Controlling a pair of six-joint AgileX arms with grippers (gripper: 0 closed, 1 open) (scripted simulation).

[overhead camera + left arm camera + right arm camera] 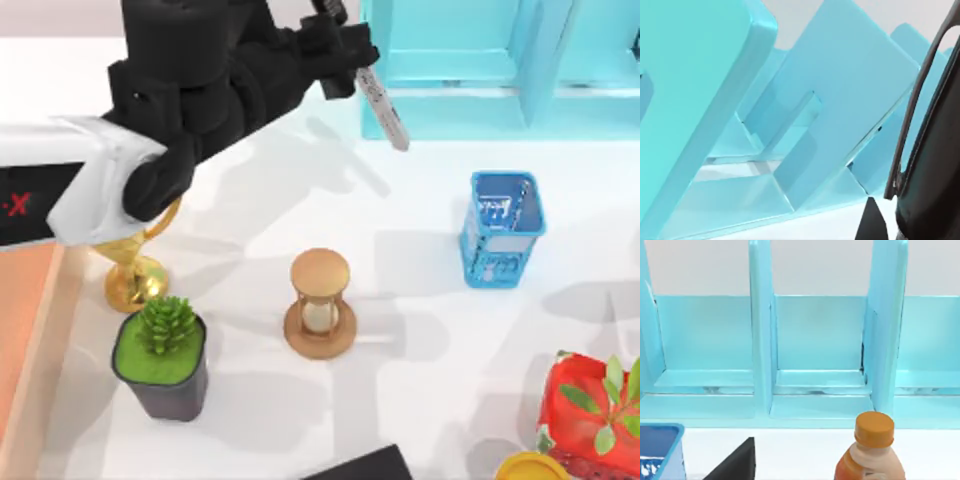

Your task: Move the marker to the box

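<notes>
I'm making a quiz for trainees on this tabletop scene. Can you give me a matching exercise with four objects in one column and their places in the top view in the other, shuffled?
Things:
1. marker
2. hourglass
3. blue mesh pen cup
4. potted succulent

Places:
A. standing right of the hourglass, below the turquoise shelf
B. near the table's middle
C. held off the table in the left gripper, at the shelf's left end
D. just below the gold trophy, near the box

Pairs: 1-C, 2-B, 3-A, 4-D
</notes>
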